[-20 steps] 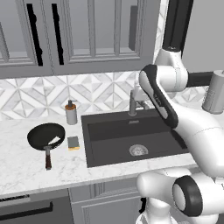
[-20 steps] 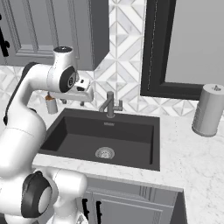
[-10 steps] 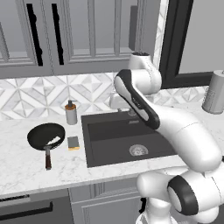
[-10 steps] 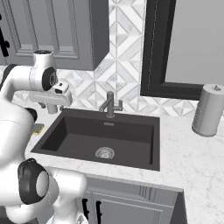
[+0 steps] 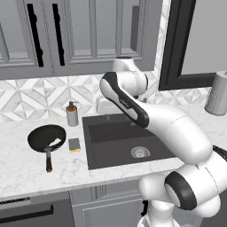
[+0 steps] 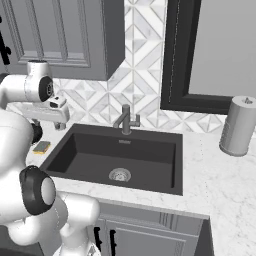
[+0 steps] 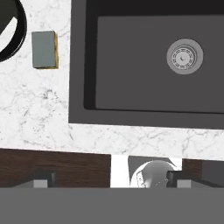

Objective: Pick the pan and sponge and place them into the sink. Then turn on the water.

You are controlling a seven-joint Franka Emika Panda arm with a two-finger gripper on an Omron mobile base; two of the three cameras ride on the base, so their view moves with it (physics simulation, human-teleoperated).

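Jaws (image 7: 109,179) spread wide, holding nothing, high over sink (image 7: 83,65). Pan (image 5: 46,138) and sponge (image 7: 44,49) sit on tabletop left of basin. I'd centre over the pan handle before descending.

A: Where does the left base view stand relative to the sink (image 5: 122,139)?
B: Behind the arm, left of the sink, looking forward and down. It takes in the counter left of the sink, with the pan (image 5: 46,138) and sponge (image 5: 74,144).

A: And the right base view?
B: From the other side, facing the sink (image 6: 120,155) and the faucet (image 6: 125,119) behind it, a little nearer. Both views share the basin and its drain (image 6: 119,174).

A: The hand view?
B: It looks straight down from above the sink's left rim (image 7: 78,65). It is the closest view. It shares the drain (image 7: 184,57) and sponge (image 7: 44,49) with the left base view.
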